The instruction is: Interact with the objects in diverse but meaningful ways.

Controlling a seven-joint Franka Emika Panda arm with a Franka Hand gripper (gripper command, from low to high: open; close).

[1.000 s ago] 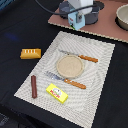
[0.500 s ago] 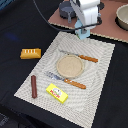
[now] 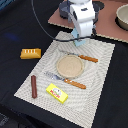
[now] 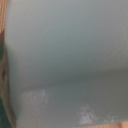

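The arm's gripper (image 3: 80, 41) is down over the pale blue carton (image 3: 76, 35) at the far edge of the woven placemat (image 3: 102, 75), and the carton (image 4: 65, 60) fills the wrist view as a blurred blue-green face; the jaws are pinching it. On the mat lie a round plate (image 3: 69, 65), the sausage (image 3: 34, 86) and the yellow box (image 3: 57, 93), with the bread loaf (image 3: 30, 53) off on the black tabletop.

Arm (image 3: 82, 17) over placemat (image 3: 100, 80), sausage (image 3: 34, 86), yellow box (image 3: 57, 93), bread loaf (image 3: 30, 53)
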